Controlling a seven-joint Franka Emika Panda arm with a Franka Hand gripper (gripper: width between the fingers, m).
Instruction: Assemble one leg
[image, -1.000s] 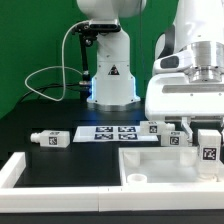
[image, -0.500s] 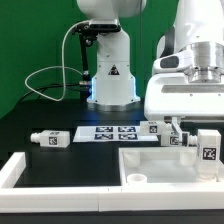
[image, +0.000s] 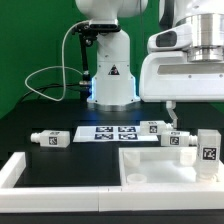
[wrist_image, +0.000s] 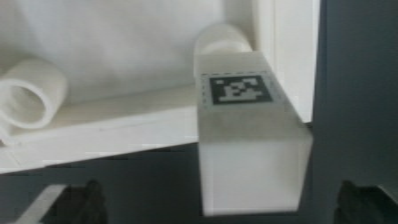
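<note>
Several white legs with square tags lie on the black table. One leg (image: 50, 140) lies alone at the exterior view's left. Three more, a first leg (image: 155, 128), a middle leg (image: 181, 140) and an upright leg (image: 208, 146), sit at the right by the large white tabletop (image: 170, 170). My gripper (image: 182, 112) hangs above the upright leg, open and empty. In the wrist view the tagged leg (wrist_image: 244, 130) lies between my dark fingertips (wrist_image: 71, 200), not touched, with my gripper (wrist_image: 217, 205) spread wide. A round corner socket of the tabletop lies beside it.
The marker board (image: 112, 132) lies flat mid-table. The white rim frame (image: 20, 172) runs along the front left. The robot base (image: 112, 75) and its cables stand at the back.
My gripper has risen straight up from down around the upright leg to well above it. The leg stays on the table.
</note>
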